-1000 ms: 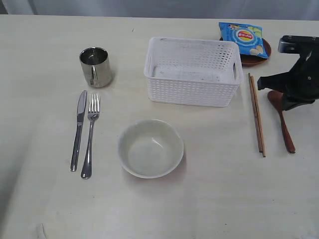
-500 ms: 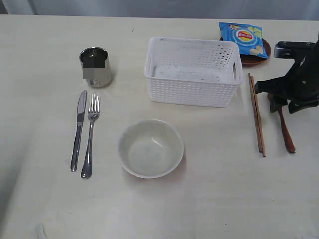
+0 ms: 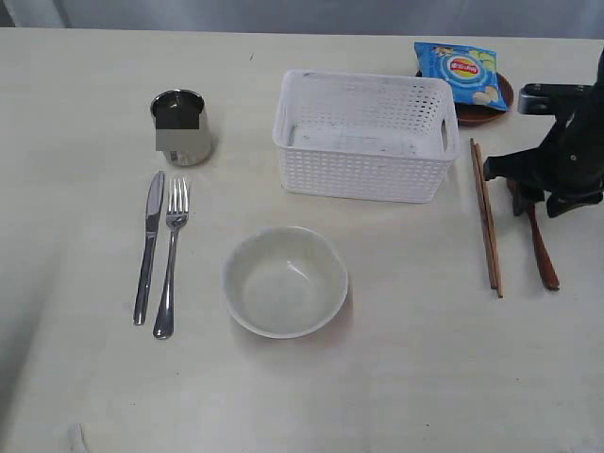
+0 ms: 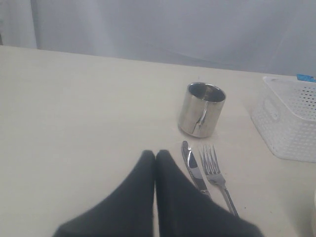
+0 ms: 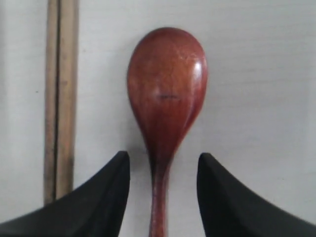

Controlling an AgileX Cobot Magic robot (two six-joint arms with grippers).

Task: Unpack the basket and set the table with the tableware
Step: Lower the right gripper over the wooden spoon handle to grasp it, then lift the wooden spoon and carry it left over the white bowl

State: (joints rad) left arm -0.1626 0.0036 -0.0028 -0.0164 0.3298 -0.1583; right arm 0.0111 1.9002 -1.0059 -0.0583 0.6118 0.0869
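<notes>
r gripper point(image 5: 163, 159) over spoon point(image 5: 168, 84), jaws apart astride its neck

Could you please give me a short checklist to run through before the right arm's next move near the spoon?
1. Basket emptied: ok, only its bare floor shows.
2. Right gripper open: ok, its fingers straddle the neck of the spoon with gaps on both sides.
3. Spoon apart from the chopsticks: ok.
4. Left gripper shut, holding nothing: ok.
5. Plate free for setting: not ok, the chip bag lies on it.
6. Gripper height above the spoon: cannot tell.
</notes>
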